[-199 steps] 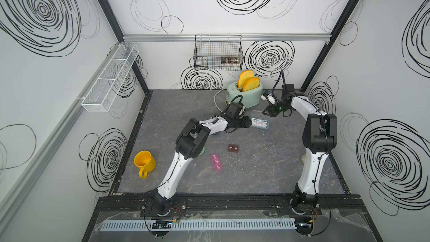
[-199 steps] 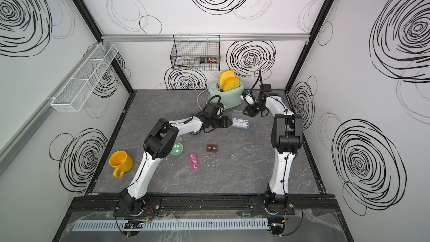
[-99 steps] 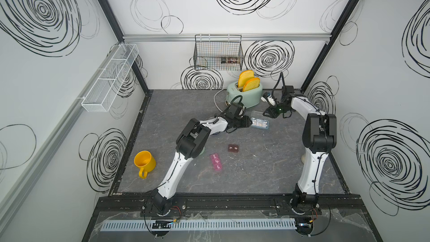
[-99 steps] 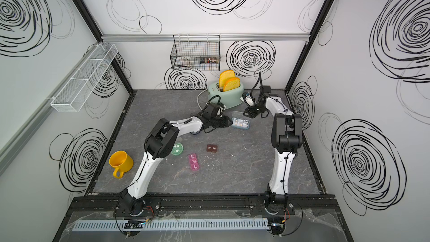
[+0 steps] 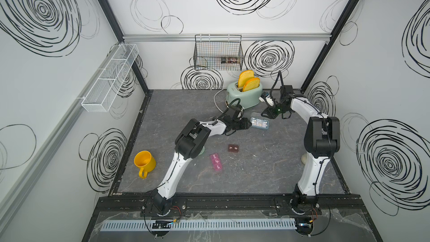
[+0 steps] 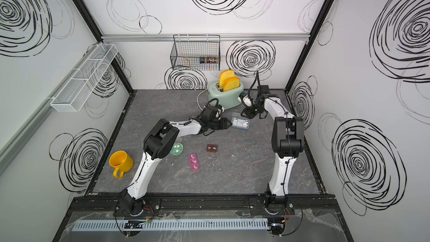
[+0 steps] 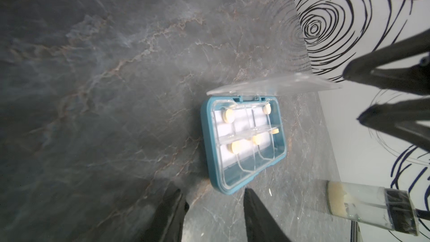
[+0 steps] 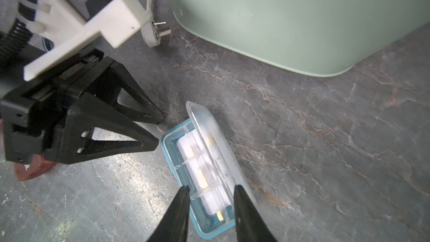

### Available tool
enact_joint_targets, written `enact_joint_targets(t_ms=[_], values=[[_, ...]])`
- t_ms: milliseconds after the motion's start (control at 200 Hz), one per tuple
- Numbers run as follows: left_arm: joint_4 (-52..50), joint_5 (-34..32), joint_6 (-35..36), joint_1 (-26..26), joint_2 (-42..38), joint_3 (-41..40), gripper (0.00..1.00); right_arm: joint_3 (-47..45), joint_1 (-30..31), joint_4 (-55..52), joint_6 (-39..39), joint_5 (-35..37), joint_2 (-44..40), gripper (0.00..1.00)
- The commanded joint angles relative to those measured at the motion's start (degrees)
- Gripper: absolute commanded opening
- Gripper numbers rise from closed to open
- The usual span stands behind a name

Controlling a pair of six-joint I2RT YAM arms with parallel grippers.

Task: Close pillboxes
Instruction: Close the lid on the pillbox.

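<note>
Evidently the step in hand is shutting the clear-blue pillbox [image 5: 259, 123], which lies on the tabletop [image 5: 256, 173] just in front of the toaster [image 5: 244, 95], between the two arms. Its long axis runs across the tabletop, from the left tool [image 8: 159, 131] toward the right arm. It lies open side up, and its clear lid [image 7: 274, 84] stands roughly upright on the long edge nearer the toaster.

The left tool is spread and empty, just beside a corner of the box. The right tool [image 7: 351, 96] is also parted and holds nothing, and hovers by the lid's free edge.

To do this well, I judge, the right tool should tip the lid forward and down while the left braces the box against sliding. A press along the front edge should then seat the lid flush.
</note>
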Motion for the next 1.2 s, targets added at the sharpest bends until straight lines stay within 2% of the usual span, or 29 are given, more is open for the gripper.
enact_joint_targets(t_ms=[0, 170, 255, 375, 505, 861, 1196], values=[[3.31, 0.15, -1.87, 1.32, -3.44, -4.75, 0.47, 0.62, 0.33, -2.46, -0.26, -0.85, -0.17, 0.35], [3.30, -0.21, -1.04, 1.62, -5.79, -6.10, 0.47, 0.52, 0.74, -3.13, 0.46, -0.77, 0.26, 0.34], [2.83, -0.13, -0.84, 1.62, -5.70, -5.46, 0.47, -1.02, 0.75, 0.55, 1.96, 0.57, -1.96, 0.35], [1.72, -0.04, -0.49, 1.36, -4.49, -3.56, 0.47, -4.35, 0.66, 8.73, 3.72, 6.07, -5.24, 0.37], [1.32, -0.04, -0.66, 1.01, -3.59, -2.17, 0.47, -3.49, 0.70, 8.29, 3.71, 8.86, -4.44, 0.37], [-0.03, -0.04, -0.22, 0.74, -2.78, -0.03, 0.47, 0.28, 0.75, 1.96, 2.20, 4.90, 0.87, 0.35], [-0.08, 0.06, -0.40, 0.65, -3.57, 0.07, 0.47, -0.22, 0.83, 1.09, 2.26, 2.76, -0.22, 0.32]])
